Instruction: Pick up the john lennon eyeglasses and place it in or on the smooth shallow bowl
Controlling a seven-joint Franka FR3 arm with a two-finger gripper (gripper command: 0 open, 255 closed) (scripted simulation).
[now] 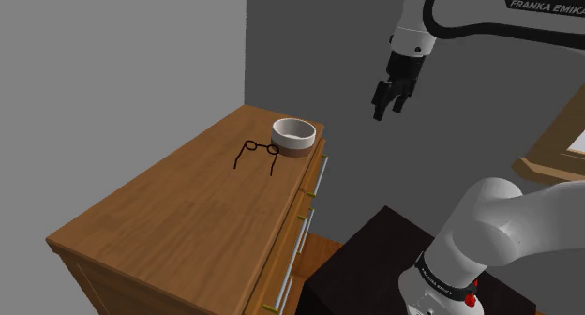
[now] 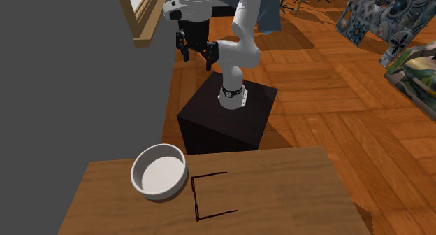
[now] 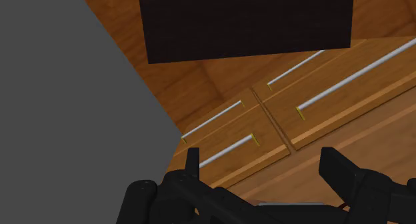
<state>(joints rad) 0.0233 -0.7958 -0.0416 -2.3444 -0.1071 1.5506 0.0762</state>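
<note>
1. Furthest to the shoulder view's left lay the john lennon eyeglasses (image 1: 262, 148) (image 2: 193, 195), thin dark wire frames with the arms unfolded. They sat flat on the top of the wooden dresser (image 1: 178, 219), untouched as far as I could judge, so the pick had not yet begun.
2. Just to their right stood the smooth shallow bowl (image 1: 292, 144) (image 2: 160, 172), white, upright and empty, near the dresser's far corner. The glasses were close beside it; I could not tell whether a frame tip touched its wall.
3. Further right, up in the air, hung my hand (image 1: 387, 108) (image 2: 197, 55) (image 3: 263, 166). It was past the dresser's edge and well apart from both things, with its fingers spread wide and nothing between them.
4. Looking along the hand, I faced the grey wall (image 3: 67, 89), the drawer fronts with their pale bar handles (image 3: 353, 76) and the dark stand (image 3: 247, 23) — not the glasses.
5. My judgement: the whole job was left. I had to swing left over the dresser, come down on the frames, close, lift, then make the short carry into the bowl.
</note>
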